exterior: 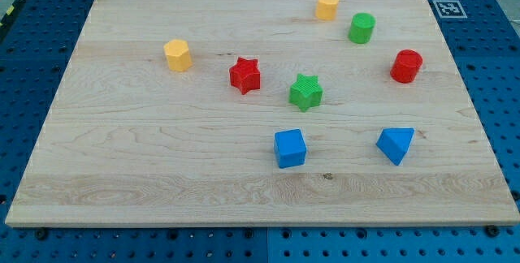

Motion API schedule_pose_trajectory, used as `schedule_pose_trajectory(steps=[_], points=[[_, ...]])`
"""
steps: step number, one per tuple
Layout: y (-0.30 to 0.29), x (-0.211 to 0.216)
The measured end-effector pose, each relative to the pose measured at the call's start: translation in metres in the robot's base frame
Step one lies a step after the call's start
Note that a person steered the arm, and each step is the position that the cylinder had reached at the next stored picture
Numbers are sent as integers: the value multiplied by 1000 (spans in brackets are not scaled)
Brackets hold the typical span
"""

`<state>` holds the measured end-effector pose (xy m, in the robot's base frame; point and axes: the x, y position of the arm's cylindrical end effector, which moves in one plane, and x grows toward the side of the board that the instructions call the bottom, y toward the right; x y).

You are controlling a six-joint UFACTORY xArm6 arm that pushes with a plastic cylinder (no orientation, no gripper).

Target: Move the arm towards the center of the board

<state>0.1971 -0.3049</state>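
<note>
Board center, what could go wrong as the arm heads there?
My tip is in view at the board's top-left corner, but its path cannot be judged. The green star, red star and blue cube crowd the middle of the board; coming in between them could knock one.
</note>
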Motion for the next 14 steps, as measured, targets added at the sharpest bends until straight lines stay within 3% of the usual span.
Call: schedule_pose_trajectory(steps=[11, 14], points=[[111, 0], [114, 7]])
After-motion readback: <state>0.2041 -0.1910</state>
